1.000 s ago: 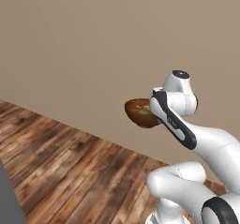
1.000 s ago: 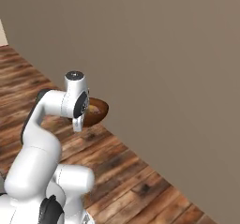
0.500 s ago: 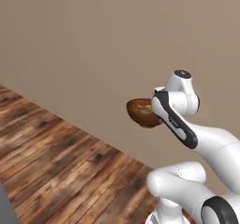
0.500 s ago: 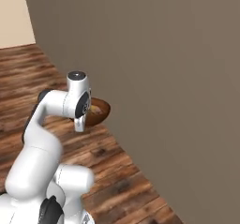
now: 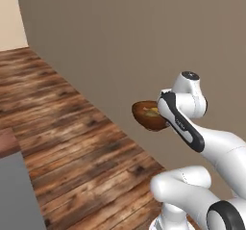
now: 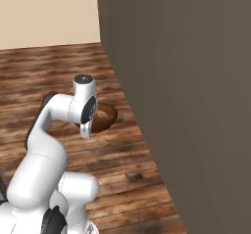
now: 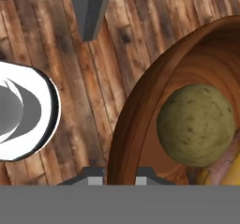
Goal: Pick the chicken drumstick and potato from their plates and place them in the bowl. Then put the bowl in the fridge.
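The dark-brown wooden bowl (image 5: 148, 117) hangs in the air above the floor, held at its rim. In the hand view my gripper (image 7: 119, 174) is shut on the bowl's rim (image 7: 125, 121), one fingertip on each side of it. Inside the bowl lies the round, speckled, olive-brown potato (image 7: 196, 124). A yellow piece of the chicken drumstick (image 7: 221, 176) shows beside it at the lower right. The right base view has the bowl (image 6: 106, 117) just past the white hand. The plates and the fridge are out of view.
A tall dark grey-brown wall (image 6: 186, 81) stands close on the right, its corner meeting a beige wall (image 6: 49, 12) farther back. Wooden plank floor (image 5: 72, 142) spreads below. A grey block with a brown top (image 5: 14, 190) sits at the lower left.
The whole picture has shifted as the base turned: the dark wall's corner and the beige wall have come into view. The bowl stays in the shut gripper, the arm's pose unchanged.
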Tool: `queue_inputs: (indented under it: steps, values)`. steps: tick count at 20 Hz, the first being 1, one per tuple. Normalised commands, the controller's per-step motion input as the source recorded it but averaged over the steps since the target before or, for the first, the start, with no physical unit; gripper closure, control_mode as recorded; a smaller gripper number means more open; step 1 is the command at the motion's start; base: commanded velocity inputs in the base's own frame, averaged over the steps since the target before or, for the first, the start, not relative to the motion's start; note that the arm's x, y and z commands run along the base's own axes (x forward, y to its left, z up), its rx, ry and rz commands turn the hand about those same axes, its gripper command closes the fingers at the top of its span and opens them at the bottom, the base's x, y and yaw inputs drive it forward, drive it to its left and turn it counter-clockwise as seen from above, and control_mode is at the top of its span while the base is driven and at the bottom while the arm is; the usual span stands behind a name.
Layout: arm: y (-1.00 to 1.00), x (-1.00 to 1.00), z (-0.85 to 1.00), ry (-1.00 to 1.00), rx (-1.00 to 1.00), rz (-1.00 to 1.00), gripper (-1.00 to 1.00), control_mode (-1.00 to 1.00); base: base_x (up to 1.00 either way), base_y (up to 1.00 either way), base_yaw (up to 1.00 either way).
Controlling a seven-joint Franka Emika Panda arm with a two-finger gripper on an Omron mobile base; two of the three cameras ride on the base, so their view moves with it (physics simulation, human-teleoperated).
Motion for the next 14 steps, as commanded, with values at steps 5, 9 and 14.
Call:
queue_inputs:
  steps: [5, 9, 14]
  values:
    - [0.0, 0.0, 0.0, 0.0, 0.0, 0.0, 1.0, 1.0, 0.75, 0.0, 0.5]
    - [0.0, 0.0, 0.0, 0.0, 0.0, 0.0, 1.0, 1.0, 0.84, 0.0, 0.4]
    - [0.0, 0.0, 0.0, 0.0, 0.0, 0.0, 1.0, 1.0, 0.88, 0.0, 0.35]
